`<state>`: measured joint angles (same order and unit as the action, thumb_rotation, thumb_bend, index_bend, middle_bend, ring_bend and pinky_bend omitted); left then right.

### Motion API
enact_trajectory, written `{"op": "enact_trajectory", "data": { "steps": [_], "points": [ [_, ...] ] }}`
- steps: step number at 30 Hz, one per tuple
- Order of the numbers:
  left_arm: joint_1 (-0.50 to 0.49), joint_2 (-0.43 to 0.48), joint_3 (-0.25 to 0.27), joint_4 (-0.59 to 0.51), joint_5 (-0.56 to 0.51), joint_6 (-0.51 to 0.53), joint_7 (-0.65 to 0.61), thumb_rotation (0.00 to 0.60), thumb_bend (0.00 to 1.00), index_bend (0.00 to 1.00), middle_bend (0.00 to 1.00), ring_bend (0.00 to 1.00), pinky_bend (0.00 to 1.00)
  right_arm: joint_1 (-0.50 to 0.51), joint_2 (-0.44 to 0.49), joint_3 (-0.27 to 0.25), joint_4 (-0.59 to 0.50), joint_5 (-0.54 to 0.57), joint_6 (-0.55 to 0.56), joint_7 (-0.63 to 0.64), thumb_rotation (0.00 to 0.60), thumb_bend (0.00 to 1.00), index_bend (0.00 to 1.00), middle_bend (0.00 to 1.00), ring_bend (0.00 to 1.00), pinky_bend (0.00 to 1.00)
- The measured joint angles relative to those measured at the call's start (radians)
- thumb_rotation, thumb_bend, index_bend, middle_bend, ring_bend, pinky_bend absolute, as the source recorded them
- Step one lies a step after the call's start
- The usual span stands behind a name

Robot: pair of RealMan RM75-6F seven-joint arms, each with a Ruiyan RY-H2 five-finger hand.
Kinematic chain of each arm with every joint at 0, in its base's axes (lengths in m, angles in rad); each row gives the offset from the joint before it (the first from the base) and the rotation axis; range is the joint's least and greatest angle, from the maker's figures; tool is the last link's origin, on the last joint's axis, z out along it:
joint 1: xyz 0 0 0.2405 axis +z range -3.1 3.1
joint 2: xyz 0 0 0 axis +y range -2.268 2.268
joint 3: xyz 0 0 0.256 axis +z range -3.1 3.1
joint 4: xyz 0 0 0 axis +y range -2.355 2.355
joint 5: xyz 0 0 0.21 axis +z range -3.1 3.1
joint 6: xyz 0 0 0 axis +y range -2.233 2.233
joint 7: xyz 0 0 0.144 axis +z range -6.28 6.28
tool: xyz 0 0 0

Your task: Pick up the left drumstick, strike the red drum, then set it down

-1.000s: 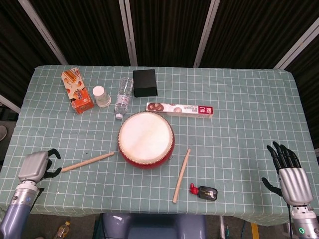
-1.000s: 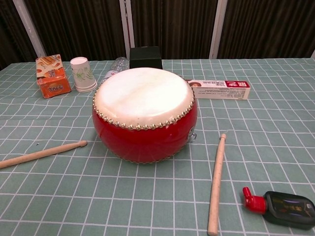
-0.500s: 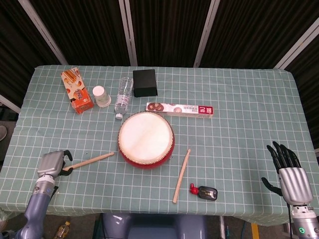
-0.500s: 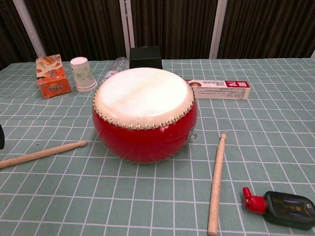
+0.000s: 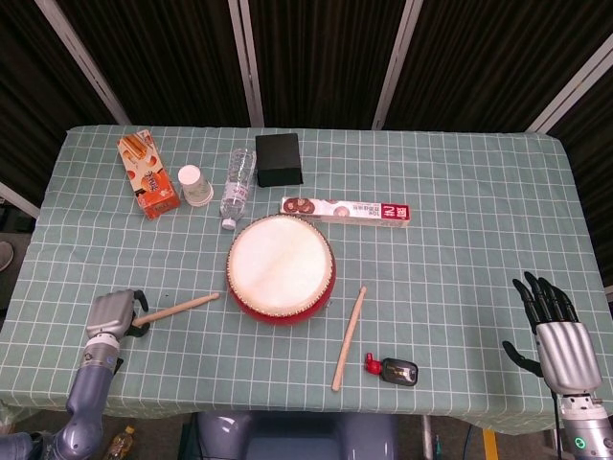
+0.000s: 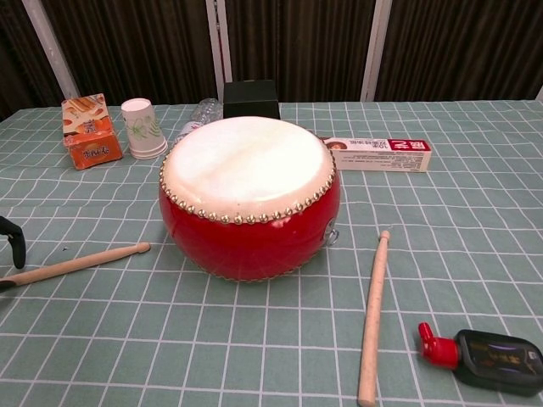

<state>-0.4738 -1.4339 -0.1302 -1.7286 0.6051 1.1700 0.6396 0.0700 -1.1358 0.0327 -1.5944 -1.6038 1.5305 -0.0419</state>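
The left hand [image 5: 112,313] is at the butt of the left stick [image 5: 177,309]; I cannot tell if its fingers grasp it. The stick lies flat, the drum [image 5: 280,268] is not struck. The right hand [image 5: 556,335] is released.

The left robot hand [image 5: 112,313], at about eight o'clock in the head view, is seen as a silver-grey metal block with black fingers [image 5: 137,329] at its edge. A round grey wrist and a blue-grey forearm are joined below it. The right robot hand [image 5: 556,337], at about four o'clock, is made of a ribbed silver back plate and slim black fingers [image 5: 543,295]. A small green mark is carried on its grey wrist.
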Motion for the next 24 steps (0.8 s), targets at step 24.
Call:
{"op": "enact_trajectory", "data": {
  "steps": [24],
  "points": [
    [-0.034,-0.049,0.025,0.066,-0.058,-0.002,0.023,0.6,0.31,0.54,1.0,1.0,1.0,0.0,-0.002,0.0,0.001,-0.001,0.001,0.0,0.6,0.25,0.0,0.0,0.0,0.12]
  ]
}}
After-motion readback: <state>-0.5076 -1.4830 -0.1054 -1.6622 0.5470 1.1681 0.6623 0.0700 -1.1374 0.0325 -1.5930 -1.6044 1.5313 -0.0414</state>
